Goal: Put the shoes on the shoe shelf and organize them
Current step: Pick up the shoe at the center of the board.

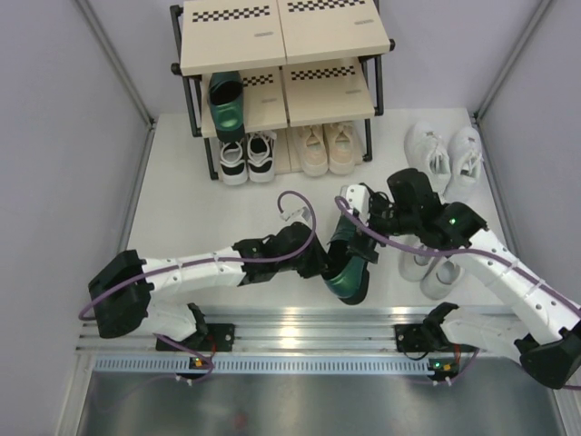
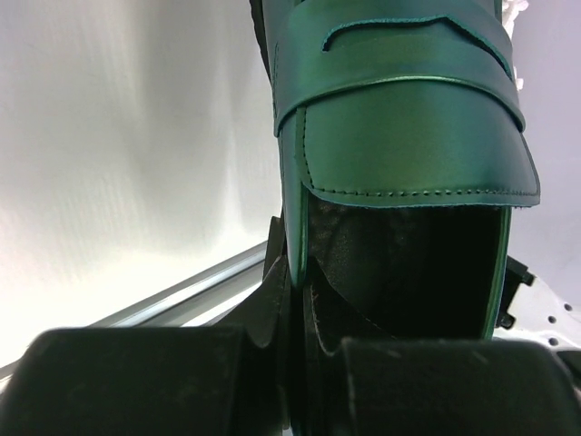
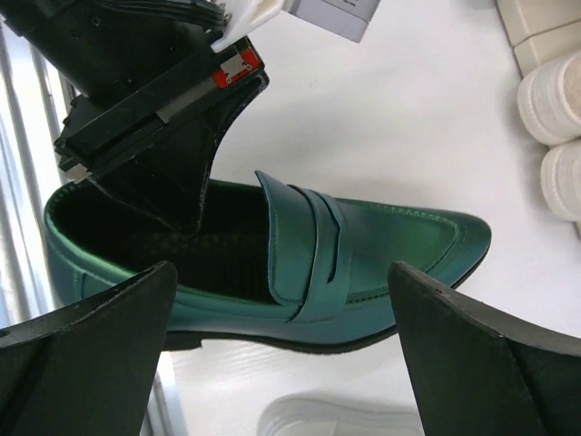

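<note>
Overhead, the left gripper is clamping the side of a dark green shoe at the near middle of the table, while the right gripper is hovering over the shoe's far end. At the far side the shoe shelf is carrying the other green shoe on the left of its middle tier. Below it the black-and-white sneakers and the beige sneakers are sitting side by side. White sneakers are lying right of the shelf, and a second white pair is lying at the near right, partly under the right arm. Seen from the left wrist, the left fingers are pinching the shoe's side wall – one pad inside the opening, one outside. Seen from the right wrist, the right fingers are standing wide apart, released and gripping nothing, with the green shoe lying beyond the gap; whether its sole is touching the table I cannot tell.
</note>
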Controlling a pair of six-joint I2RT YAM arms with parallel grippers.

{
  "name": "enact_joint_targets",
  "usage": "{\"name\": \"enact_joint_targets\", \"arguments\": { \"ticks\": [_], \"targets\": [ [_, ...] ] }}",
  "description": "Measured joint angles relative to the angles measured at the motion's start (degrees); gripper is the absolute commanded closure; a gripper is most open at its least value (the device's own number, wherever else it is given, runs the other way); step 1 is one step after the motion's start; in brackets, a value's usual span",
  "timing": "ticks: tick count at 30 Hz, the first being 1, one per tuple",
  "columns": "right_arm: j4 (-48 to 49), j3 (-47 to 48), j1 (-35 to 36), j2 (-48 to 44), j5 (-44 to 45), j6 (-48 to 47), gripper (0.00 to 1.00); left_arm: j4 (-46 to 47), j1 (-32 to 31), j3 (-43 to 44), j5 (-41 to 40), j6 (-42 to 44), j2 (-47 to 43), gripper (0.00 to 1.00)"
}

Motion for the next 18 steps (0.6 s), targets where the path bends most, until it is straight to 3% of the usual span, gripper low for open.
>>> {"name": "enact_joint_targets", "arguments": {
  "ticks": [6, 15, 18],
  "targets": [
    [4.0, -3.4, 3.2, 0.1, 6.2, -3.7, 0.11, 1.4, -0.3, 0.2, 0.5, -1.4, 0.0, 1.0],
    [10.1, -6.6, 5.6, 3.3, 15.6, -4.7, 0.48, 1.8, -1.1, 0.3, 0.6, -2.2, 0.0, 1.0],
    [10.6, -6.7, 6.3, 4.3, 16.7, -4.6, 0.7, 1.9, -1.0, 0.3, -0.3, -2.6, 0.0, 1.0]
  ]
}}
